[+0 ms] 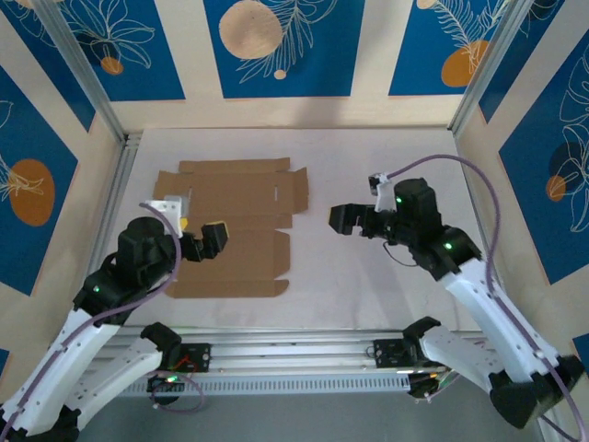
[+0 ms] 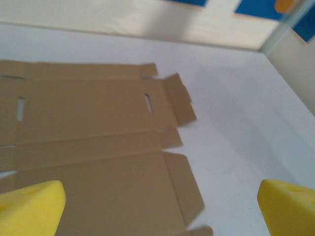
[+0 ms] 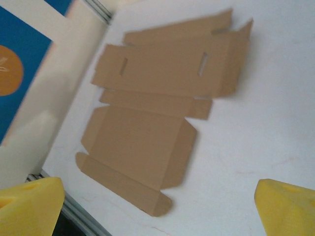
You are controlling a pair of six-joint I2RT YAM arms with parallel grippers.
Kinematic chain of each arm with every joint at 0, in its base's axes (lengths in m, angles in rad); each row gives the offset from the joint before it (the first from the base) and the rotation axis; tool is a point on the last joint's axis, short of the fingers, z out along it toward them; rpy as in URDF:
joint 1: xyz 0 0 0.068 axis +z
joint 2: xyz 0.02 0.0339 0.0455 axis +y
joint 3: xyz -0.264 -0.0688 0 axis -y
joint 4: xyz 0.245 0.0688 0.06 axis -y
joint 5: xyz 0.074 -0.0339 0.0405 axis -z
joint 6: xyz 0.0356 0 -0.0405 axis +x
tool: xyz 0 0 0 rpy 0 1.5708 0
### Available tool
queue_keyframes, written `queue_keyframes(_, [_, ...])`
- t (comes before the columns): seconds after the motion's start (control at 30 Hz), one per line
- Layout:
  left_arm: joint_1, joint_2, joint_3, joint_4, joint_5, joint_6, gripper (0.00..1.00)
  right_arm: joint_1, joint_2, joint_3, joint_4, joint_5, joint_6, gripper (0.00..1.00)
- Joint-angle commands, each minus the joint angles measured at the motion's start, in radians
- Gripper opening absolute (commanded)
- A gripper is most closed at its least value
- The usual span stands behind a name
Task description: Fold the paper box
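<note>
The paper box (image 1: 235,226) is a flat brown cardboard sheet with flaps and slots, lying unfolded on the left half of the white table. One far-right flap (image 1: 299,189) tilts up a little. My left gripper (image 1: 204,241) hovers over the sheet's near-left part, open, with nothing between its yellow pads (image 2: 30,209). In the left wrist view the paper box (image 2: 98,147) spreads out below the left gripper (image 2: 160,211). My right gripper (image 1: 344,221) is open to the right of the sheet, apart from it. The right wrist view shows the whole paper box (image 3: 157,98) beyond the right gripper (image 3: 157,209).
Walls with blue and cream panels close in the table on three sides, with metal posts (image 1: 87,74) at the back corners. An aluminium rail (image 1: 294,350) runs along the near edge. Bare white table (image 1: 386,285) lies right of the sheet.
</note>
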Motion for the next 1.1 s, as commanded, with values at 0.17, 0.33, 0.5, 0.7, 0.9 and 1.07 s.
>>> queue_keyframes(0.17, [0.000,0.179,0.045,-0.142,0.218,0.007,1.00,-0.075,0.508,0.198,0.050,-0.161,-0.102,0.88])
queue_keyframes(0.33, [-0.003,0.141,0.021,-0.144,0.110,0.076,1.00,-0.119,0.853,0.439,0.045,-0.197,-0.115,0.83])
queue_keyframes(0.5, [-0.003,0.110,-0.049,-0.081,0.046,0.070,1.00,-0.164,1.155,0.718,0.032,-0.256,-0.108,0.79])
queue_keyframes(0.7, [-0.002,0.132,-0.077,-0.047,0.042,0.075,1.00,-0.171,1.417,1.033,-0.055,-0.367,-0.125,0.67])
queue_keyframes(0.9, [-0.001,0.191,-0.067,-0.041,0.022,0.080,1.00,-0.165,1.504,1.098,-0.026,-0.376,-0.057,0.53])
queue_keyframes(1.07, [0.000,0.163,-0.065,-0.049,-0.003,0.044,1.00,-0.169,1.524,1.100,-0.012,-0.376,-0.048,0.30])
